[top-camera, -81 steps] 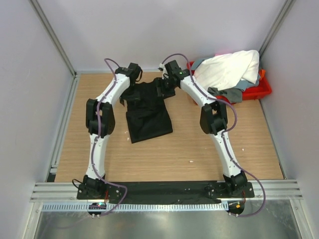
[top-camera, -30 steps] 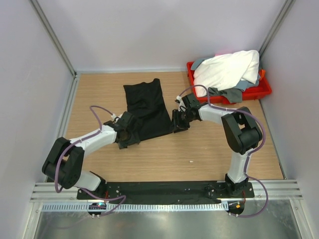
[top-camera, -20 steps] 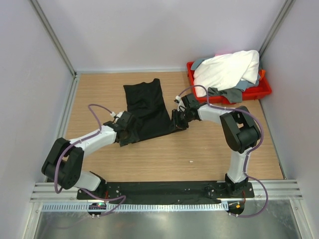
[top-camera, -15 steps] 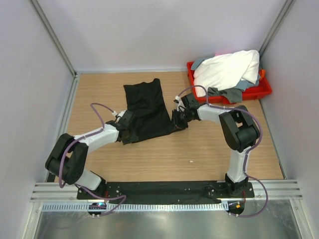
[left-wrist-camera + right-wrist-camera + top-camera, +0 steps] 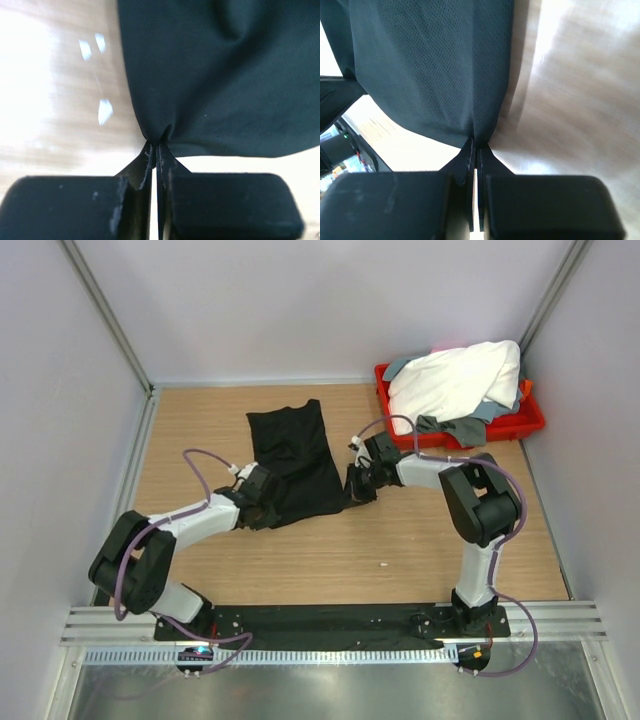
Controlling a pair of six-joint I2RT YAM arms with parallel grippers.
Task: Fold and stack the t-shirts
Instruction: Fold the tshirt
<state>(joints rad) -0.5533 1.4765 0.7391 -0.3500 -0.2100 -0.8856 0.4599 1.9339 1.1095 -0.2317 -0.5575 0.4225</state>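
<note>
The black t-shirt (image 5: 295,462) lies folded into a long strip on the wooden table (image 5: 330,550). My left gripper (image 5: 268,508) is shut on its near left corner; in the left wrist view the black fabric (image 5: 220,75) bunches into the closed tips (image 5: 157,145). My right gripper (image 5: 352,490) is shut on the near right corner, with the cloth (image 5: 430,70) pinched at its tips (image 5: 476,142). The white t-shirt (image 5: 455,378) is heaped in the red tray (image 5: 520,422) at the back right, with the grey t-shirt (image 5: 460,426) under it.
The red tray stands against the right wall, just behind my right arm's elbow (image 5: 485,502). Metal frame rails (image 5: 130,490) run along the table's left side and walls close in the back and sides.
Both grippers have closed from open onto the black t-shirt's near corners. The left arm moved well toward the near side of the table; the shirt itself has hardly moved.
</note>
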